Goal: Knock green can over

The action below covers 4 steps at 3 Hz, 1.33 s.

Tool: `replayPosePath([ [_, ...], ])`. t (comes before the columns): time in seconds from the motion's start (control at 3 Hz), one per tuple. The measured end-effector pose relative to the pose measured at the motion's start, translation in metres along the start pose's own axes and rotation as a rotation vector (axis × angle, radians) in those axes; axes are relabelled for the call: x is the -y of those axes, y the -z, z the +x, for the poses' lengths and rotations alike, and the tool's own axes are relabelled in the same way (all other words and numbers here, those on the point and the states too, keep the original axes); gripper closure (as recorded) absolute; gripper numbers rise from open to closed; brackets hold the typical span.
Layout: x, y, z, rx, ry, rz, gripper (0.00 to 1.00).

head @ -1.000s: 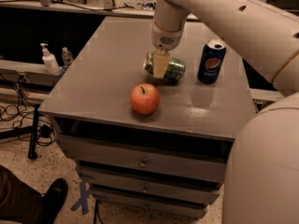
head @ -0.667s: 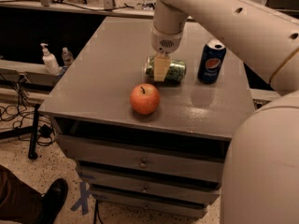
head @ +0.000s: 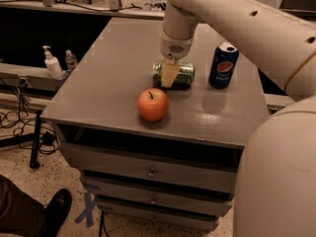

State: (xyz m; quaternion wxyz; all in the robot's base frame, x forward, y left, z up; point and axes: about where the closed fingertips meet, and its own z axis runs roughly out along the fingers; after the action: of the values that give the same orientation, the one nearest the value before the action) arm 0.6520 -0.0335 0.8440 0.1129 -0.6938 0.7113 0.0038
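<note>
The green can (head: 181, 74) lies on its side on the grey cabinet top (head: 113, 83), behind the apple. It is slim, with mottled light-green markings. My gripper (head: 168, 75) hangs straight down from the cream arm (head: 232, 19) and sits in front of the can's left part, touching or just off it. The gripper covers part of the can.
A red apple (head: 153, 104) stands in front of the can, near the front edge. A dark blue Pepsi can (head: 223, 65) stands upright to the right. Two bottles (head: 52, 63) stand on a ledge to the left. A person's shoe (head: 54, 209) is on the floor at lower left.
</note>
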Motion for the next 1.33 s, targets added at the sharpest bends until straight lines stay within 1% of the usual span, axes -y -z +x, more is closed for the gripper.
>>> replayPosePath([
  [0.33,0.0,-0.0029,-0.0036,0.032,-0.011,-0.005,0.0],
  [0.67,0.002,-0.0047,-0.0098,0.056,-0.014,-0.003,0.16],
  [1.0,0.0027,-0.0061,-0.0126,0.069,-0.02,-0.001,0.12],
  [1.33,0.0033,-0.0062,-0.0122,0.074,-0.028,0.006,0.0],
])
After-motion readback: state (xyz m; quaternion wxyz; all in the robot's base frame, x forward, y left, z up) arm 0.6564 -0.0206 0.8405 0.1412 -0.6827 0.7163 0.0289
